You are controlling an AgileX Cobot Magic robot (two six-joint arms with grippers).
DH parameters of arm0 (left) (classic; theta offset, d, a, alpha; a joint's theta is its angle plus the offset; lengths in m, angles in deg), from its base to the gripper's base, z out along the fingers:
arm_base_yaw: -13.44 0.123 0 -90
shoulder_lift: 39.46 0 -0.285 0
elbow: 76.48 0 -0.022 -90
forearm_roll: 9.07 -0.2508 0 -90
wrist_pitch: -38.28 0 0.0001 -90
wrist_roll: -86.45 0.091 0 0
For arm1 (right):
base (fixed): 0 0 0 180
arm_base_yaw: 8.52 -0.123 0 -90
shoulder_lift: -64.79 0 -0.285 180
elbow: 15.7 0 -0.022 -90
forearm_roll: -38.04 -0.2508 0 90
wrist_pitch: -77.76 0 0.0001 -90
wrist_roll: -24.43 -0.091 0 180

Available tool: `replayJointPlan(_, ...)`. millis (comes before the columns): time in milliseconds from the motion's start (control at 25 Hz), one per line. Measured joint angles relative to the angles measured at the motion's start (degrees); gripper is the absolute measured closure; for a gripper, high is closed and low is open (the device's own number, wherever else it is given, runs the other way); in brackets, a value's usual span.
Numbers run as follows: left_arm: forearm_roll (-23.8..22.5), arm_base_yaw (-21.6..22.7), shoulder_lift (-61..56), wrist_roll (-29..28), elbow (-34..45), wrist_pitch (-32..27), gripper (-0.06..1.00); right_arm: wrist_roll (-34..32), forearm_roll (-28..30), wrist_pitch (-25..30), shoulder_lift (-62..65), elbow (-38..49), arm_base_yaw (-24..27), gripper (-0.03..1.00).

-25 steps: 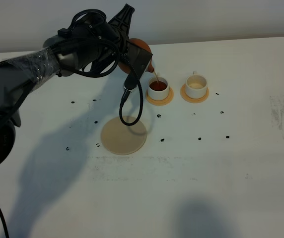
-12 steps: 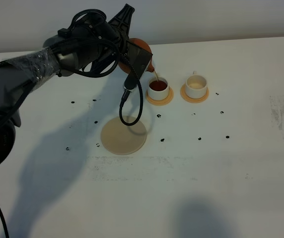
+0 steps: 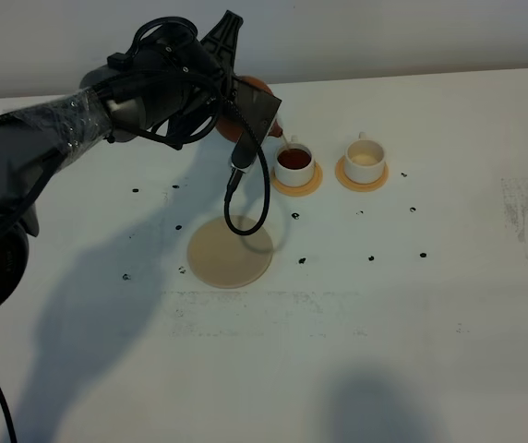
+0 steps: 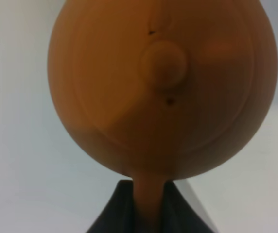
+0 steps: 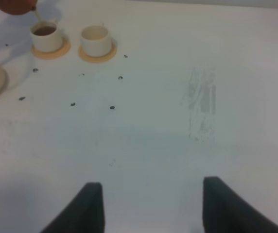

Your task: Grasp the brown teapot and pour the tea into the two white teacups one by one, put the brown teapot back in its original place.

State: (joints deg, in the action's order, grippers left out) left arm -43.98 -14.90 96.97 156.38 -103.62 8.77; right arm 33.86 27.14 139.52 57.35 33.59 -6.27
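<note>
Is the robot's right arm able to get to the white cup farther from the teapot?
Probably yes. The right gripper is open, only bare table lies between it and that teacup, and the brown teapot is over the other teacup.

The left arm (image 3: 79, 120) and brown teapot (image 3: 257, 88) are crowding the filled teacup (image 3: 294, 166), while the right side of the table (image 3: 467, 240) is lying open.

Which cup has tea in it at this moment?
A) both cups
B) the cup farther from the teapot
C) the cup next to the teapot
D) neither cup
C: the cup next to the teapot holds dark tea, while the other cup shows only a pale inside.
</note>
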Motion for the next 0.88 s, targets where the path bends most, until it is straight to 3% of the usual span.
replayJointPlan(560, 5.5, 0.0, 0.0, -1.5, 0.0, -1.2, 0.84, 0.0, 0.0, 0.0, 0.0, 0.0, 0.0, 0.50)
replayJointPlan(880, 11.2, 0.2, -2.0, -2.5, 0.0, -4.2, 0.84, 0.0, 0.0, 0.0, 0.0, 0.0, 0.0, 0.50)
